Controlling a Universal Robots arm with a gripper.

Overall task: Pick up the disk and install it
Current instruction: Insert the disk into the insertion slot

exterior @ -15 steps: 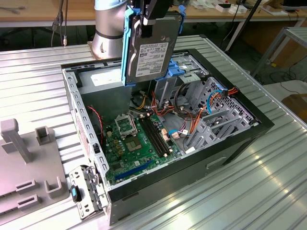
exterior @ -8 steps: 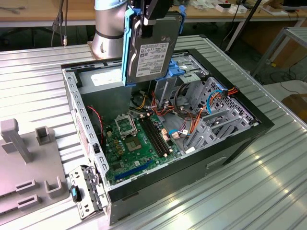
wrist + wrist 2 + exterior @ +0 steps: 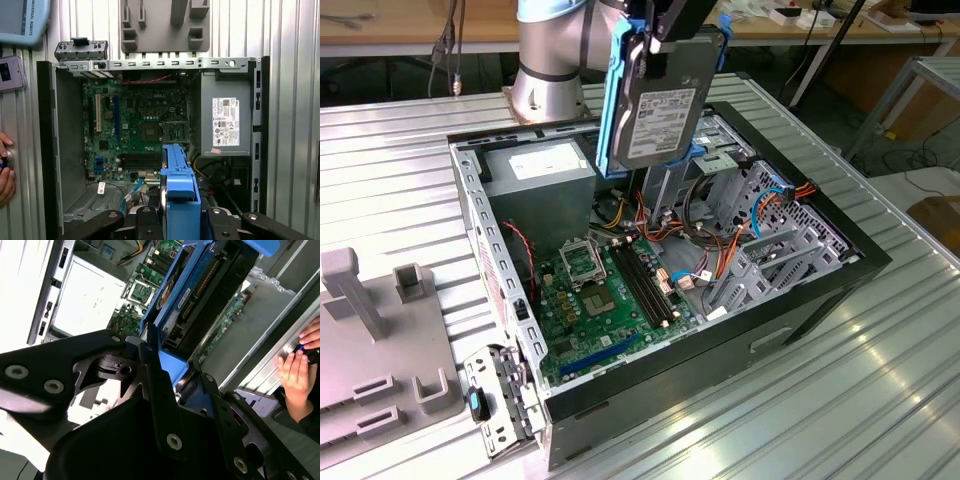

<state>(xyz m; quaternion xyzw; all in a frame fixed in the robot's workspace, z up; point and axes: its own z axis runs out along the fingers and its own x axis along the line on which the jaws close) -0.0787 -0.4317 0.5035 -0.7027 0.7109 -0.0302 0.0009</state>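
Observation:
The disk (image 3: 660, 110), a dark grey drive with a white label in a bright blue carrier frame, hangs nearly upright above the back of the open computer case (image 3: 480, 220). My gripper (image 3: 665, 25) is shut on its upper end. The second wrist view shows the disk (image 3: 172, 305) edge-on over the motherboard, held between the black fingers (image 3: 150, 365). In the first wrist view the blue frame (image 3: 177, 185) points down toward the case interior, with the gripper (image 3: 177, 220) clamped on it.
Inside the case lie a green motherboard (image 3: 600, 300), a grey power supply (image 3: 540, 170), coloured cables (image 3: 710, 270) and a metal drive cage (image 3: 750, 220). A grey fixture plate (image 3: 370, 340) sits at the exterior view's left. A person's hand (image 3: 295, 370) rests beside the case.

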